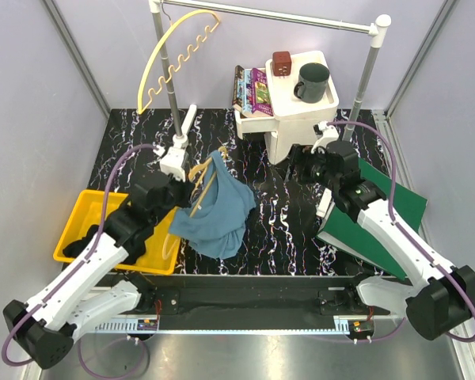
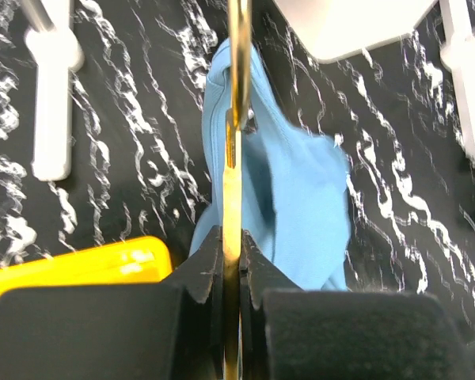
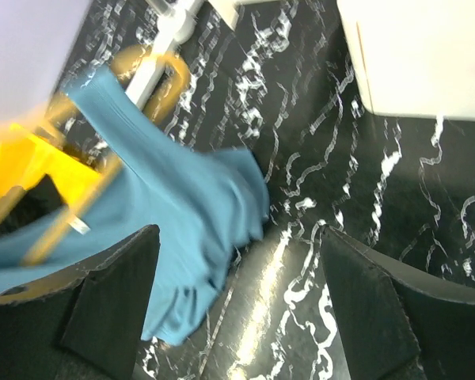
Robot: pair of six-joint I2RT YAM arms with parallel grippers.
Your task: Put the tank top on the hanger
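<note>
Orange in left hand (image 2: 232, 237): clamped the hanger (image 2: 232, 190) edge-on just beside bin (image 1: 79, 207), letting top (image 1: 222, 214) drape off it onto desk (image 1: 277, 222). Held right hand (image 3: 239, 237) spread wide, farther from bin, probably free to tug top on.

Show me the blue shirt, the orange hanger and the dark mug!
tank top (image 1: 222, 214): top view, middle of its cloth.
hanger (image 2: 233, 198): left wrist view, its thin straight bar.
mug (image 1: 313, 85): top view, its outer wall.

No legible text anywhere (books' covers blurred)
</note>
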